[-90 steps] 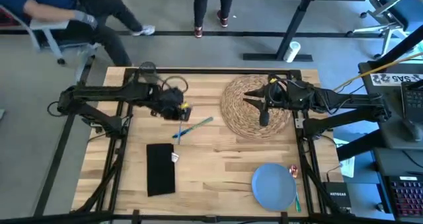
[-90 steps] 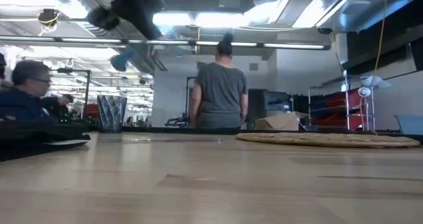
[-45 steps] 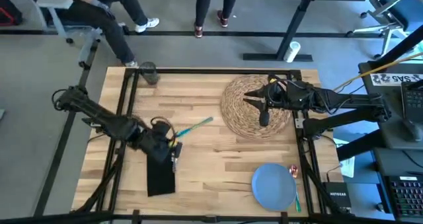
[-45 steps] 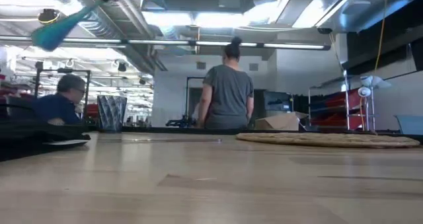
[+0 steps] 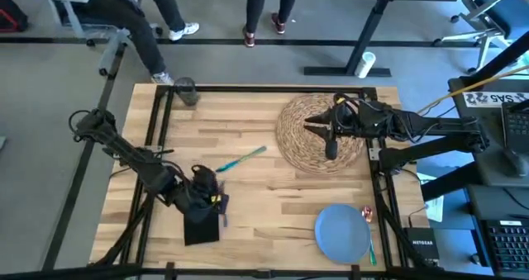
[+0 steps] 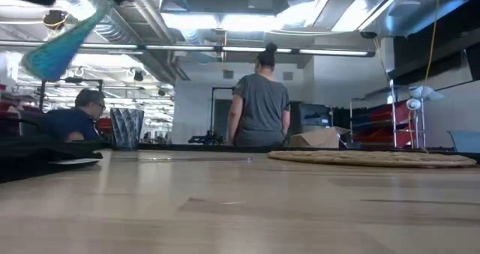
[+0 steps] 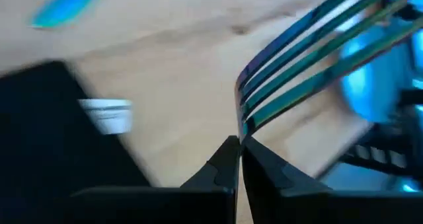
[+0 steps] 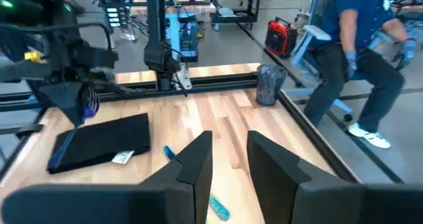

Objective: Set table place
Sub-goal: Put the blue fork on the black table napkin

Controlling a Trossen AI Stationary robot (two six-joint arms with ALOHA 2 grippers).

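So the left arm has just been swinging away from the far corner by the little grey glass [image 5: 186, 91] and is now hanging right over the top end of the black napkin [image 5: 197, 227]. Its left claw [image 7: 239, 145] is clamping down tight on a fork [image 7: 310, 65], with the shiny teal tines sticking out past the fingertips. My read is that it's getting ready to lay the fork on or beside the napkin, so the cutlery part of the table place is only just getting going. The napkin is looking like a flat, matte cloth rectangle with a small white tag on it. Another slim blue utensil [image 5: 245, 157] is lying loose on the pale plank surface [image 5: 273, 206], just up and to the right of the napkin. The round woven straw placemat [image 5: 306, 148] is sitting farther off that same way, with the right claw [image 8: 230, 141] hovering above it, fingers parted and holding nothing. The smooth round blue plate [image 5: 340, 233] is waiting well to the napkin's right, not on the mat yet.
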